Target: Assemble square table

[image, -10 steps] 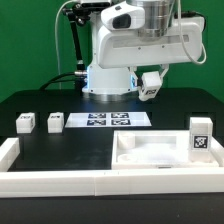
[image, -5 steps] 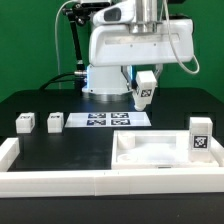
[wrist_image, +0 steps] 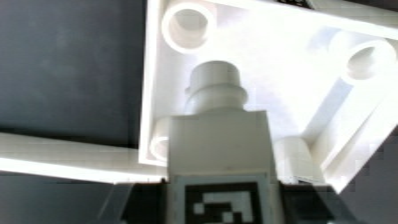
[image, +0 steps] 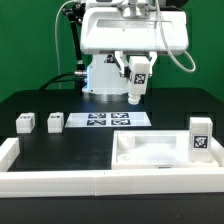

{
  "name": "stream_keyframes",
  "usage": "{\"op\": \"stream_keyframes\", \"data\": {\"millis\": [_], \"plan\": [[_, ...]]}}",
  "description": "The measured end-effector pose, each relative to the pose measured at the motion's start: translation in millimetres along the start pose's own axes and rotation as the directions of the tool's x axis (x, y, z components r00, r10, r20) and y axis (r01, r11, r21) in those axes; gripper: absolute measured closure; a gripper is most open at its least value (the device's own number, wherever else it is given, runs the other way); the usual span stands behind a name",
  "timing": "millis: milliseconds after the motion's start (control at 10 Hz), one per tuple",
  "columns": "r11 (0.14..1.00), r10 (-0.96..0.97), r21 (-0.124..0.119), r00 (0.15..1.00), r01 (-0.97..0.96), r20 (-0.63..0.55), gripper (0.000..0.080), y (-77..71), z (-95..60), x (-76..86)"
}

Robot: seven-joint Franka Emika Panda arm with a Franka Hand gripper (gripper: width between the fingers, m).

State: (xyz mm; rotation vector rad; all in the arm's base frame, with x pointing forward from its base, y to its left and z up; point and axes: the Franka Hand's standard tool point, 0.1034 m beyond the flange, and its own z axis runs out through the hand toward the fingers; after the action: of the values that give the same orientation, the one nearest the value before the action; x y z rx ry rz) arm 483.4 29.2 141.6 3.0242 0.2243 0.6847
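Note:
The square table's white panel [image: 150, 156] lies rim-up at the front of the exterior view's right. One tagged leg [image: 200, 137] stands at its right edge. Two more legs [image: 23, 123] [image: 54, 122] sit on the black table at the left. High above the table's middle, my gripper [image: 140, 68] is shut on a fourth white leg [image: 139, 82], which hangs tilted with its tag showing. The wrist view looks down along this leg [wrist_image: 217, 115], tag near the dark fingers [wrist_image: 128, 205], onto the panel [wrist_image: 347, 75] and its round corner holes.
The marker board [image: 105, 120] lies flat behind the middle of the table. A long white U-shaped rail [image: 60, 182] runs along the front edge and up both sides; in the wrist view the rail [wrist_image: 54, 155] shows beside the panel. The robot base [image: 105, 80] stands behind.
My gripper has carried the held leg toward the exterior view's left and a little higher. The jaws have stayed shut on it, and nothing on the table has moved.

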Motion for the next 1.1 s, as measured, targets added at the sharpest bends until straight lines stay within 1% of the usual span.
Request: {"op": "stream_keyframes", "data": {"millis": [200,300,400,500,600,700,800,1100], "plan": [[1.0,0.007,0.001,1.0,-0.007,0.009,0.0511,-1.2,3.2,-1.4],[1.0,0.019,0.011,1.0,-0.02,0.023,0.0511,-7.5,7.6,2.1],[0.999,0.024,0.02,0.999,-0.025,0.043,0.0511,-8.2,11.4,8.8],[0.999,0.035,0.029,0.997,-0.037,0.073,0.0511,-2.6,15.9,14.5],[0.997,0.056,0.041,0.993,-0.061,0.108,0.0511,8.6,18.4,20.8],[0.996,0.071,0.046,0.992,-0.076,0.106,0.0511,16.9,18.8,26.6],[0.996,0.067,0.048,0.992,-0.073,0.106,0.0511,13.1,19.4,24.4],[0.996,0.067,0.049,0.992,-0.073,0.109,0.0511,12.9,19.9,23.3]]}}
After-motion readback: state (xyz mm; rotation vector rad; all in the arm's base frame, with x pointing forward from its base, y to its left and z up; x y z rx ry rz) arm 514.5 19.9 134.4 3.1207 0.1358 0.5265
